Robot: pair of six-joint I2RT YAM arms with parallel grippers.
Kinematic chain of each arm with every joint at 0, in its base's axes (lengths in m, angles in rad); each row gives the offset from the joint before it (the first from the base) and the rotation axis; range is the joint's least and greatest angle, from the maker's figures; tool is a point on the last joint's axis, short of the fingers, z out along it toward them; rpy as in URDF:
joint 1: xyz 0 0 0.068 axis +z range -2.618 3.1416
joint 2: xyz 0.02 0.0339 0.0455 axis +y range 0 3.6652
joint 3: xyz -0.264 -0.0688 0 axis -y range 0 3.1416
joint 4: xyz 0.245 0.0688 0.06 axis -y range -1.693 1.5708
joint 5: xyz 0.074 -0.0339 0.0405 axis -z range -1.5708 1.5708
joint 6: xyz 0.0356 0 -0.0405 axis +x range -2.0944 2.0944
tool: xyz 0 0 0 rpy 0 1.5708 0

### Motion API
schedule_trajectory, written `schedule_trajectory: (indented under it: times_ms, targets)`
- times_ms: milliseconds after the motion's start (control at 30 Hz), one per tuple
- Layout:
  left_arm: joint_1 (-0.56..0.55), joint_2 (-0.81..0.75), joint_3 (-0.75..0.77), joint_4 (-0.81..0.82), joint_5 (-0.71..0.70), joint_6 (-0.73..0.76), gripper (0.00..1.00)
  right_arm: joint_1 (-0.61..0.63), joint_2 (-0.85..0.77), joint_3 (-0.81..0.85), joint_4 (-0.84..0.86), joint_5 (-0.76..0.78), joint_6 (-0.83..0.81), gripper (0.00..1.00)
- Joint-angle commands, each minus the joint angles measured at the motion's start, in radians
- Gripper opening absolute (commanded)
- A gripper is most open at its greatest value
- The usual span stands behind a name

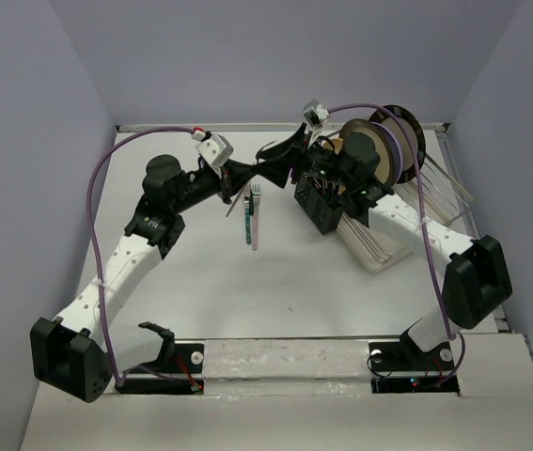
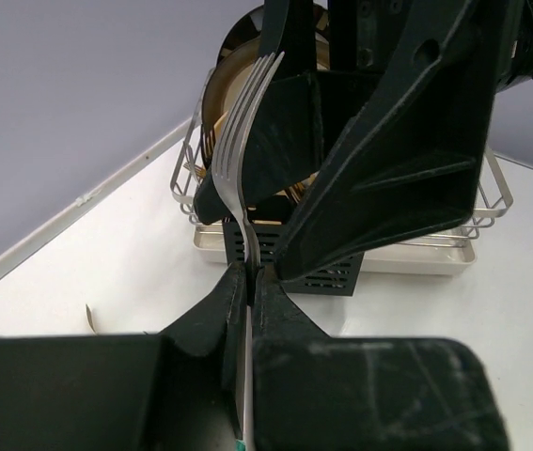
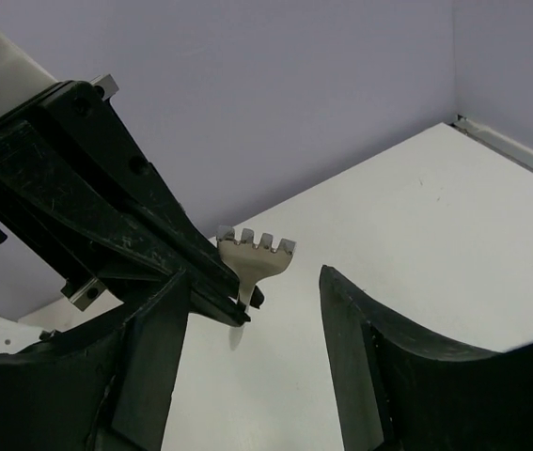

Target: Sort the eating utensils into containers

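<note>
Left pincer [image 2: 250, 274] clamped on silver fork [image 2: 236, 141], right pincer [image 3: 250, 299] apart, seemingly flanking it.

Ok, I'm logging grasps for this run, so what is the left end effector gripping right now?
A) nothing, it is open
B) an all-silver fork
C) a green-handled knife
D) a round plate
B: in the left wrist view the left end effector is shut on the handle of a silver fork, whose tines point away from the camera.
</note>
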Motion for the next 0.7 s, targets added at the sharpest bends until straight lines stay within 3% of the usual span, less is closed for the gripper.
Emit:
schedule_trajectory:
  times_ms: [0,167,200,367,467,533,567,600,667]
  targets:
    - [-0.008,-0.009,0.008,0.076,0.023,0.001,0.0,0.008,0.016,0.039,0.11,-0.003,0.068,0.57]
    - [-0.014,-0.003,0.009,0.082,0.026,-0.009,0.0,0.008,0.053,0.061,0.113,-0.008,0.085,0.4]
    - [-0.014,-0.001,0.011,0.082,0.026,-0.009,0.0,0.008,0.055,0.059,0.114,-0.003,0.085,0.28]
    - [-0.014,0.003,0.012,0.082,0.02,-0.01,0.0,0.008,0.055,0.065,0.099,0.006,0.076,0.03]
    - [-0.016,0.005,0.009,0.079,-0.016,-0.007,0.0,0.008,0.033,0.065,0.067,0.047,0.038,0.0]
    - [-0.014,0.003,0.002,0.065,-0.058,0.014,0.53,0.008,-0.002,0.079,-0.037,0.105,-0.043,0.0]
    - [-0.016,0.003,-0.005,0.057,-0.089,0.022,0.9,0.008,-0.016,0.104,-0.086,0.195,-0.082,0.0]
    - [-0.014,0.002,-0.009,0.056,-0.106,0.03,0.99,0.008,-0.028,0.114,-0.17,0.249,-0.162,0.0]
    - [-0.014,0.0,-0.028,0.051,-0.153,0.039,0.99,0.008,-0.06,0.125,-0.228,0.437,-0.235,0.0]
